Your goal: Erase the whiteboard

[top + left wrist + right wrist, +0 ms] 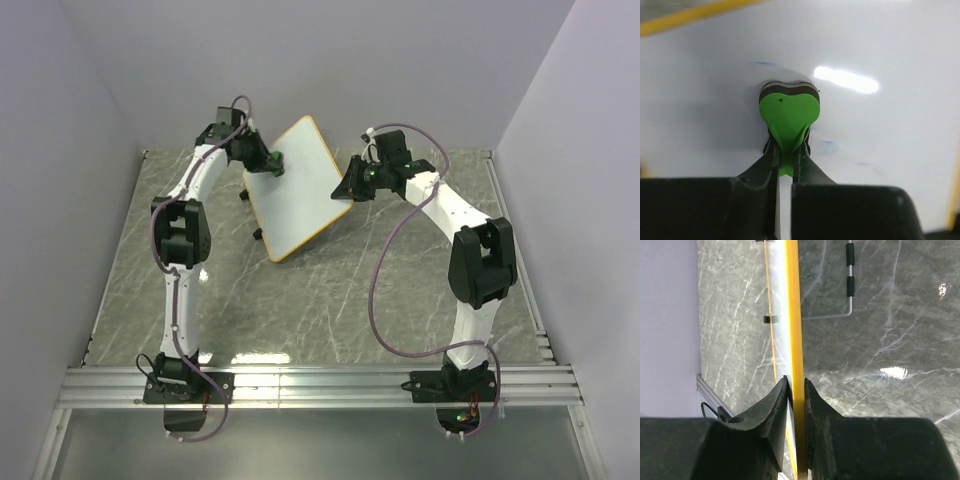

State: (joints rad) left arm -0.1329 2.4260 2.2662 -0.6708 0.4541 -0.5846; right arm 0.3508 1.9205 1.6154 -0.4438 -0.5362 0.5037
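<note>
Left wrist shows our left tool [787,156] clamped on the eraser [789,112]; we should press it flat across the tilted whiteboard [895,145], whose rim the right tool [797,386] clamps above the bench [330,305].

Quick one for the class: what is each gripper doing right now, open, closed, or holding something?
Left gripper: closed, holding the green eraser.
Right gripper: closed, clamped on the edge of the whiteboard.

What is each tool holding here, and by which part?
The left tool pinches the green eraser by its narrow tail end; the right tool clamps the whiteboard by its yellow edge.
</note>
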